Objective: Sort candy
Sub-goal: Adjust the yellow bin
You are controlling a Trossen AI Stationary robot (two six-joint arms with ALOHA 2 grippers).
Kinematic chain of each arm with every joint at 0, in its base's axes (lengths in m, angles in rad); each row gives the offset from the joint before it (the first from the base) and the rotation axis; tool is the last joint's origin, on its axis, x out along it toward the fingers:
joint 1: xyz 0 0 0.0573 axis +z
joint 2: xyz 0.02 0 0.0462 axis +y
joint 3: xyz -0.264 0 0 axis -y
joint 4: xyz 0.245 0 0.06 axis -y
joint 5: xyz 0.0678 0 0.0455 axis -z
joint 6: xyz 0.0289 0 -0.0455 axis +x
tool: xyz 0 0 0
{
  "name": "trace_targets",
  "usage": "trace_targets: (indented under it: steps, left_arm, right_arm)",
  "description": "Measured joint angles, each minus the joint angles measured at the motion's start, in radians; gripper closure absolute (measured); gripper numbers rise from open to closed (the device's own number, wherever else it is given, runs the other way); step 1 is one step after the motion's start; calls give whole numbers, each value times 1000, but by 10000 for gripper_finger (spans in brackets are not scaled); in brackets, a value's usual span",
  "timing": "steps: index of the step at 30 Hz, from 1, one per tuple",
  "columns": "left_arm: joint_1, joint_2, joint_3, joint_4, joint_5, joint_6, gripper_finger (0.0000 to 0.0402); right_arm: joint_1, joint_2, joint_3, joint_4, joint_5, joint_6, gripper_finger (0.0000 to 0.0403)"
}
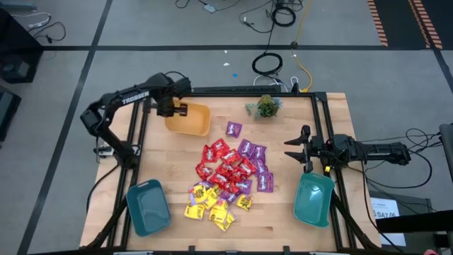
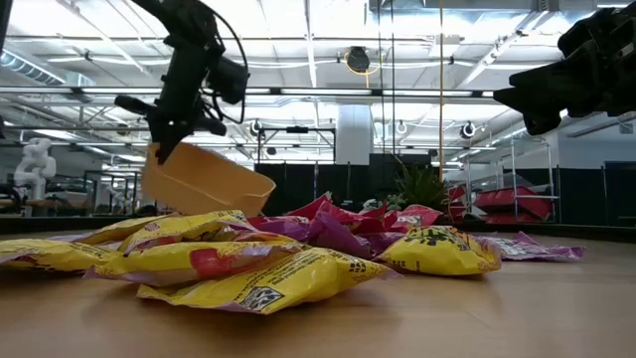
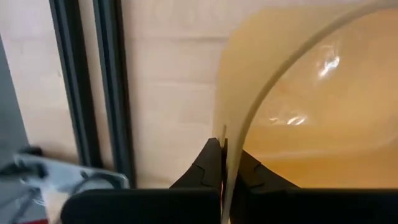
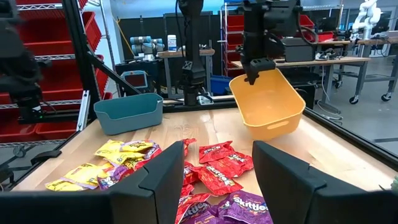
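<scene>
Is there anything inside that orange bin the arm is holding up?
No candy shows inside the orange bin: its tilted interior looks bare. The left gripper pinches its rim, hiding only a sliver there.

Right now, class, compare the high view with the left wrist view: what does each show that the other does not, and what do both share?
Only the high view shows the pile of candy in red, purple and yellow, two teal bins, the small plant and the right gripper, open above the table's right edge. Only the left wrist view shows up close how the left gripper pinches the thin rim. Both show the orange bin held by that shut gripper over the wooden table.
</scene>
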Motion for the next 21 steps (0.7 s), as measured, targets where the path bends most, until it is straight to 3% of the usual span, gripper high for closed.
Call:
trace_targets:
  steps: [9, 21]
  left_arm:
    - [-177, 0, -83, -1, 14, -318, 400]
    - [-331, -6, -190, 83, 81, -654, 397]
  right_arm:
    - [0, 0, 0, 0, 0, 0, 220]
    - [0, 0, 0, 0, 0, 0, 220]
